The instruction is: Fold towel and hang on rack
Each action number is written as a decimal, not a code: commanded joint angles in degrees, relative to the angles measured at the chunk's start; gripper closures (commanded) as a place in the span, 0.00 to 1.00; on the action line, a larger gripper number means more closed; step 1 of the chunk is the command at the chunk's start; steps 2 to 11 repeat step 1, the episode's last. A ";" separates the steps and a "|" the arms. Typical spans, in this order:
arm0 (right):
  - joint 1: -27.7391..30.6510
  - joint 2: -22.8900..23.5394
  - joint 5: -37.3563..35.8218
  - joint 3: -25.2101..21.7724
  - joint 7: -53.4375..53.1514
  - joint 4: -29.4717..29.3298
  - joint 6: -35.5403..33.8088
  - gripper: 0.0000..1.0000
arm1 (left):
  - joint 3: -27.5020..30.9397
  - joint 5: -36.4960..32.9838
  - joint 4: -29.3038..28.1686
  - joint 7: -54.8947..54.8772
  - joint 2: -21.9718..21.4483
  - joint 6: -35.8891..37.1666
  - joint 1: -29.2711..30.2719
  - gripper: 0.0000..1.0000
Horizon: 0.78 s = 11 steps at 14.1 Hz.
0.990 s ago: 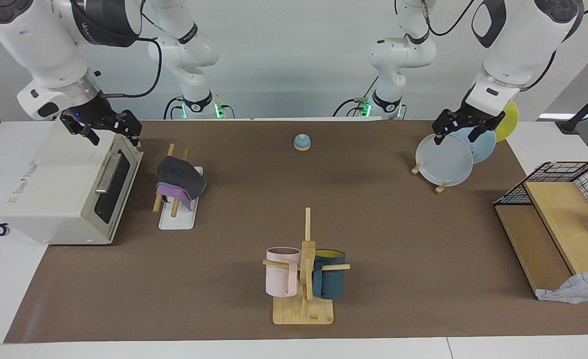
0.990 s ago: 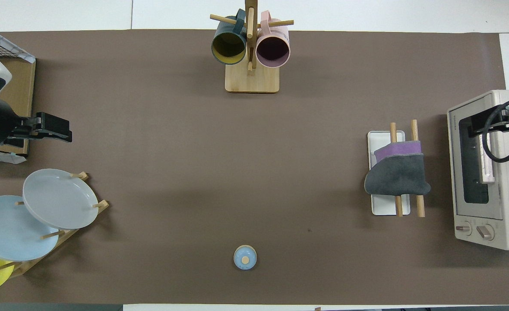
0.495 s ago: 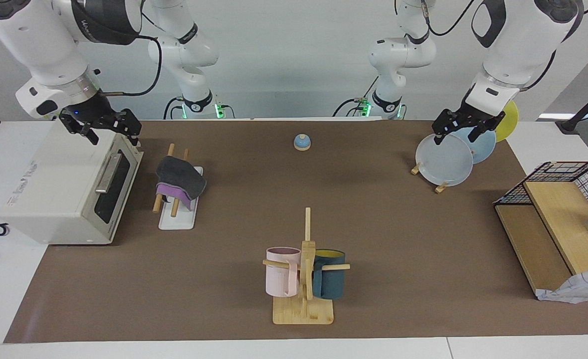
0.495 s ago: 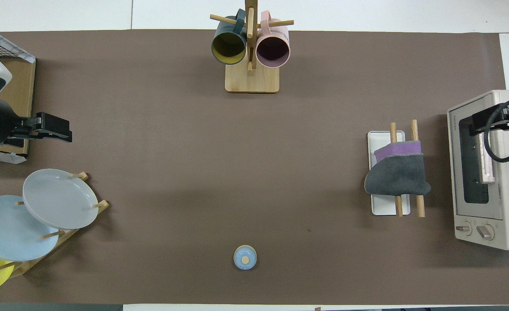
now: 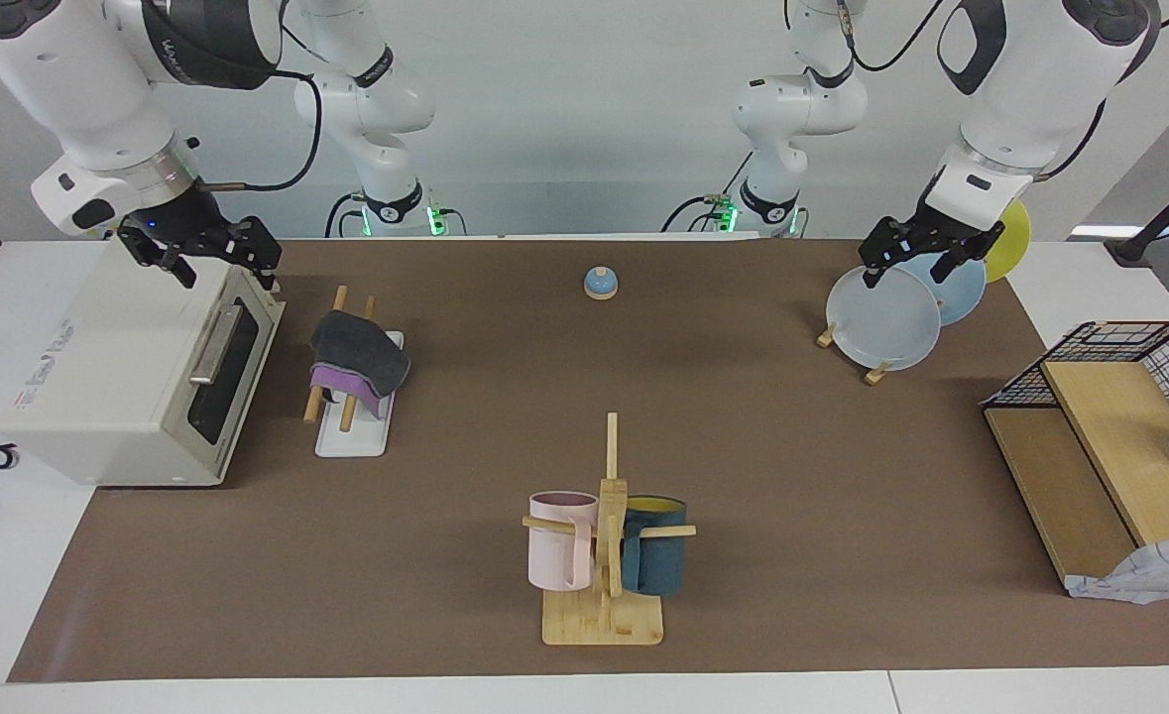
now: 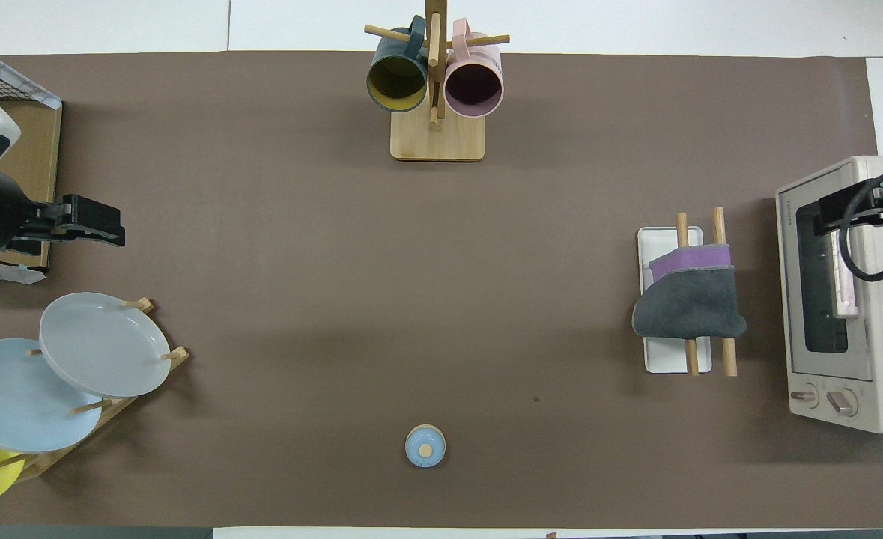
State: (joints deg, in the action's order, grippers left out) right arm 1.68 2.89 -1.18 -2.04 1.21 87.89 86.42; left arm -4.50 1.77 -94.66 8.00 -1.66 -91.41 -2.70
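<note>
The towel (image 5: 358, 363) (image 6: 690, 298), folded with its dark grey face up and a purple strip showing, hangs across the two wooden rods of the rack (image 5: 350, 438) (image 6: 658, 239) toward the right arm's end of the table. My right gripper (image 5: 227, 276) (image 6: 853, 211) is open and empty in the air above the toaster oven, apart from the towel. Over the plate stand at the other end, my left gripper (image 5: 906, 276) (image 6: 89, 228) is also open and holds nothing.
A toaster oven (image 5: 138, 377) (image 6: 845, 299) stands beside the rack. A mug tree (image 5: 604, 535) (image 6: 435, 90) with two mugs, a small blue bell (image 5: 600, 284) (image 6: 425, 446), a plate stand (image 5: 886, 317) (image 6: 96, 344) and a wooden shelf (image 5: 1100, 446) with a wire basket are also here.
My right gripper has stayed over the oven. The left arm, the towel and the rack have not moved.
</note>
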 commanded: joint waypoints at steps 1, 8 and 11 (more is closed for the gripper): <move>-0.18 -0.17 -0.40 0.02 -0.68 -0.27 -0.47 0.00 | 0.81 -0.97 0.26 -0.44 -0.45 -0.17 -0.90 0.00; -0.18 -0.17 -0.40 0.02 -0.68 -0.27 -0.47 0.00 | 0.81 -0.97 0.26 -0.44 -0.45 -0.17 -0.90 0.00; -0.18 -0.17 -0.40 0.02 -0.68 -0.27 -0.47 0.00 | 0.81 -0.97 0.26 -0.44 -0.45 -0.17 -0.90 0.00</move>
